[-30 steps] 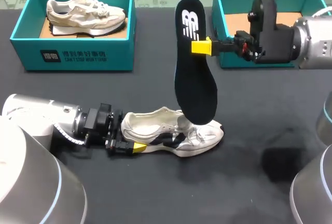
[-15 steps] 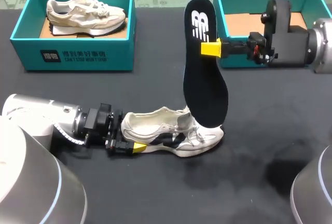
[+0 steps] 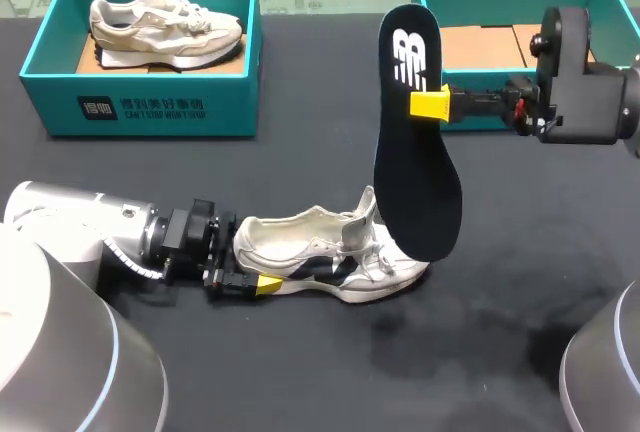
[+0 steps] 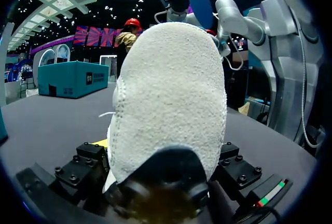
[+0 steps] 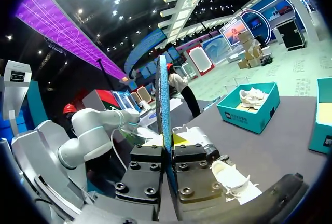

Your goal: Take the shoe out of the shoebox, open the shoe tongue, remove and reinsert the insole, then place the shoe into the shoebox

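A cream sneaker [image 3: 335, 257] stands on its sole on the black table, tongue lifted. My left gripper [image 3: 245, 280] is shut on its heel; in the left wrist view the heel [image 4: 171, 94] fills the gap between the fingers. My right gripper [image 3: 432, 105] is shut on a black insole [image 3: 418, 167], which hangs upright with its toe end just above the sneaker's forefoot. In the right wrist view the insole [image 5: 163, 94] stands edge-on between the closed fingers of that gripper [image 5: 168, 154], and the sneaker [image 5: 231, 176] lies below. An open teal shoebox [image 3: 505, 117] with bare cardboard inside stands behind the right gripper.
A second teal shoebox [image 3: 140, 107] at the back left holds another cream sneaker [image 3: 165, 27]. The same box [image 5: 248, 114] shows far off in the right wrist view. Bare black tabletop [image 3: 400, 372] lies in front of the sneaker.
My right gripper has carried the insole to the right and slightly up. The tongue now stands up. The left arm has stayed put.
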You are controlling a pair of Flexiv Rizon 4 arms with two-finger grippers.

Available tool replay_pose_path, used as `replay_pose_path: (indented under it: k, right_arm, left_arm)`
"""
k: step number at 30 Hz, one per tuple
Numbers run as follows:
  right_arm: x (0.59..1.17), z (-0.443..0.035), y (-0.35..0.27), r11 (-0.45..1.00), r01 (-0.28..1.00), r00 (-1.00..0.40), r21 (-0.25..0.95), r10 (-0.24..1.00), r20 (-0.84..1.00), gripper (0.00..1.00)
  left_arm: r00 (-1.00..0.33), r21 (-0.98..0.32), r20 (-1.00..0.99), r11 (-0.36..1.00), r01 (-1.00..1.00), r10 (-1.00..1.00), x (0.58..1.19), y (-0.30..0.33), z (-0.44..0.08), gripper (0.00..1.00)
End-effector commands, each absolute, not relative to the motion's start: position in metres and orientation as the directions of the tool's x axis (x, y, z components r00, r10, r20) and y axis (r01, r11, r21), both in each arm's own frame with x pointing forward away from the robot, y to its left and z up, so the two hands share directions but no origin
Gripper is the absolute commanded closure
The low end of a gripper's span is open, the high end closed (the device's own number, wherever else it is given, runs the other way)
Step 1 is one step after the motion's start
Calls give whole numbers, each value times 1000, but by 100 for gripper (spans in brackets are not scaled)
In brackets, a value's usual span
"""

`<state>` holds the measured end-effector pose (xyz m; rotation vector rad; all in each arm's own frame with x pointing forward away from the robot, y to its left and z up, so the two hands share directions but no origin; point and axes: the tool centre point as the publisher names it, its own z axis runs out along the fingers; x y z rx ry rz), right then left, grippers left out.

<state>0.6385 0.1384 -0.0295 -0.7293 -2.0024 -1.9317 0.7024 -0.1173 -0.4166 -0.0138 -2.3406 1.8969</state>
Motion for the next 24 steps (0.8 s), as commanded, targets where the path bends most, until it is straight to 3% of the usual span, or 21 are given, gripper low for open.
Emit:
replay_pose_path:
  k: [1,12,14,15,16,24]
  right_arm:
    - [630,-31,137,-18,522,-836,853,187,516,100]
    - [630,-31,137,-18,522,-836,853,187,516,100]
    - [630,-31,137,-18,522,-836,853,187,516,100]
    - [630,-31,137,-18,522,-836,853,187,516,100]
    - [630,-31,137,-18,522,-836,853,187,516,100]
    - [630,-31,137,-18,522,-836,853,187,516,100]
  left_arm:
    - [-992,-975,94,212,-74,87,702,-118,-417,100]
    - [-993,-975,76,216,-55,88,702,-117,-413,99]
    - [-995,-973,58,227,-36,87,701,-115,-411,51]
    - [-994,-973,57,228,-36,88,700,-114,-410,11]
    - [-994,-973,57,229,-36,89,700,-113,-409,0]
    - [-997,-962,47,272,-27,69,700,-104,-405,0]
